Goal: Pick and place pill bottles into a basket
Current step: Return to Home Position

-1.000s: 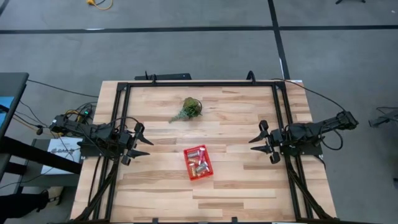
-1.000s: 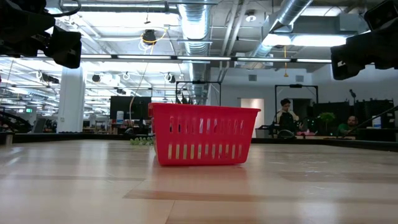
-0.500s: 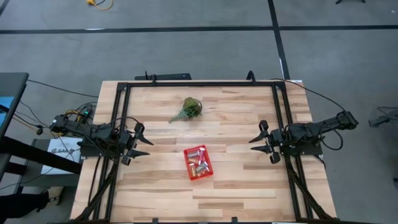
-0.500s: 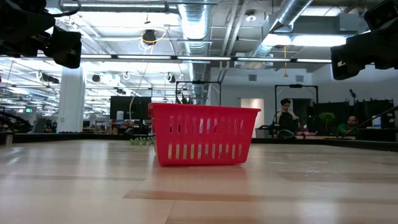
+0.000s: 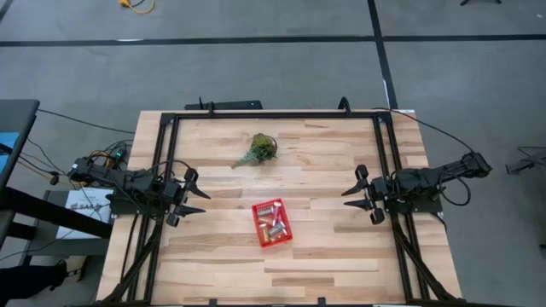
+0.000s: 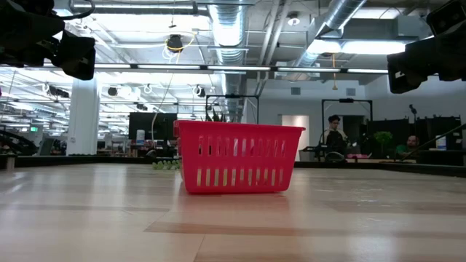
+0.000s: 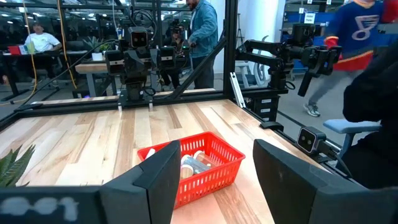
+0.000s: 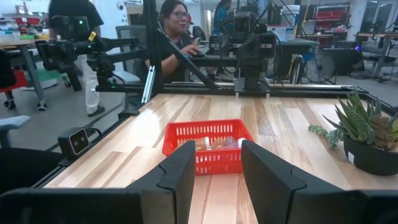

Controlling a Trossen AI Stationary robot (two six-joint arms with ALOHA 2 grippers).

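Note:
The red basket stands on the table a little nearer than its middle; it also shows in the low view, the left wrist view and the right wrist view. Several pill bottles with white caps lie inside it. My left gripper is open and empty at the table's left side, above the wood. My right gripper is open and empty at the table's right side. Both point toward the basket from a distance.
A green plant sprig in a dark pot stands toward the far side of the table, also in the right wrist view. A black frame runs along the table's edges. People stand and sit beyond the table.

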